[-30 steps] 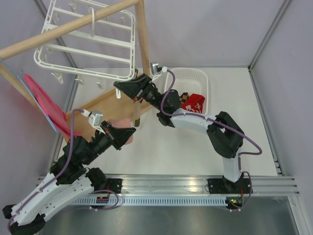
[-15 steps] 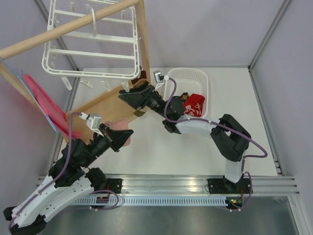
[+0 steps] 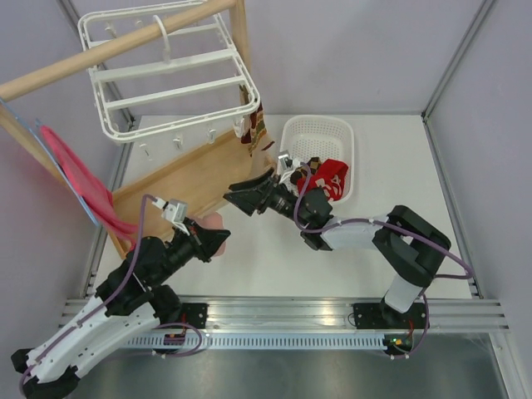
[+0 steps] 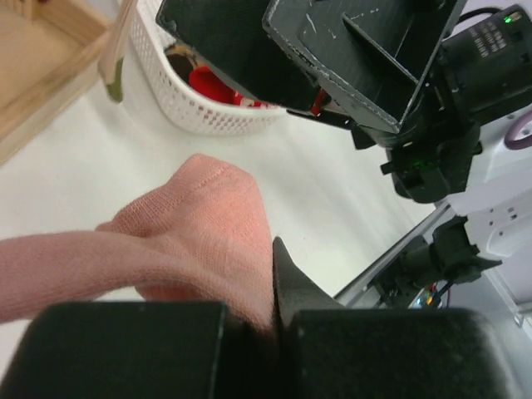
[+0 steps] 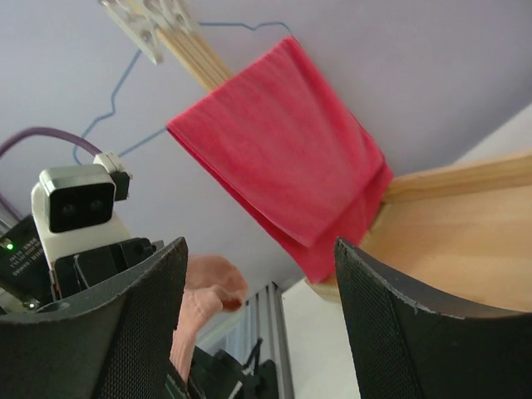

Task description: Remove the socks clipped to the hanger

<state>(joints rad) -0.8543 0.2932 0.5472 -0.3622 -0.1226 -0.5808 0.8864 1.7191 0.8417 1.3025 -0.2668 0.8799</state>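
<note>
Red socks [image 3: 331, 176] sit in the basket [image 3: 320, 122], the left gripper [image 3: 221, 238] clamps the pink sock [image 4: 191, 233], the right gripper [image 3: 236, 199] gapes empty, and one striped sock [image 3: 254, 125] hangs clipped to the hanger [image 3: 166, 71], upper left.

Hanger [image 3: 166, 75] was white, its clipped sock [image 3: 253, 126] maroon, green & cream striped. Pale pink sock [image 4: 191, 241] showed against black left pincer [image 3: 216, 238]. Red socks [image 3: 331, 176] bore white marks, in white mesh basket [image 3: 320, 129]. Cloth [image 5: 291, 166] was red, wood rack [image 3: 174, 179] tan, desk [image 3: 399, 166] white.

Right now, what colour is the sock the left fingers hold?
Pale pink sock, left wrist view.
</note>
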